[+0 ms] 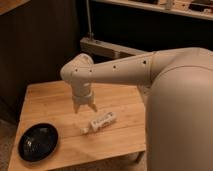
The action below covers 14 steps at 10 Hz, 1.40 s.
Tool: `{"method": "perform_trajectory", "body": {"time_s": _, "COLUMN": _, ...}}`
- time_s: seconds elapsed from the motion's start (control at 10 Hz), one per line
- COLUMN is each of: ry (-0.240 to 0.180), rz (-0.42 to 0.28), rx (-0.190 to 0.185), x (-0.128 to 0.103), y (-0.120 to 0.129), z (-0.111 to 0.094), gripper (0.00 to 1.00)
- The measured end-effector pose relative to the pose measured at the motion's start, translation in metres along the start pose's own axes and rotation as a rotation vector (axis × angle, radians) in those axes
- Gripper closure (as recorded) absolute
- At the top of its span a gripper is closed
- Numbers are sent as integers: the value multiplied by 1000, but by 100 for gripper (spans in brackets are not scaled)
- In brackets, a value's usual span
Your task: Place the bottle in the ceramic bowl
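The gripper [85,108] hangs pointing down with its jaws spread and empty, well above the bottle [102,121], which lies on its side on the wooden worktop [47,100], well apart from the black bowl [38,142] at a near corner.

Light wooden table [50,100], black ceramic bowl [38,142] at lower left, bottle [101,121] seemingly on its side mid-frame, gripper [85,108] well above it, fingers apart

Dim warm light on the hand [85,108] above the table [47,100], dark surroundings.
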Motion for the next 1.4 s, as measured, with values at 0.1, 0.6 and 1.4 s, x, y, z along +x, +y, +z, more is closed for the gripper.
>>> {"method": "perform_trajectory", "body": {"time_s": 0.1, "ry": 0, "rz": 0, "rx": 0, "x": 0, "y": 0, "z": 0, "gripper": 35}}
{"method": "perform_trajectory", "body": {"time_s": 0.6, "ry": -1, "rz": -162, "rx": -41, "x": -2, "y": 7, "z": -5, "gripper": 35}}
{"method": "perform_trajectory", "body": {"time_s": 1.4, "ry": -32, "rz": -770, "rx": 48, "x": 13, "y": 20, "z": -17, "gripper": 35}}
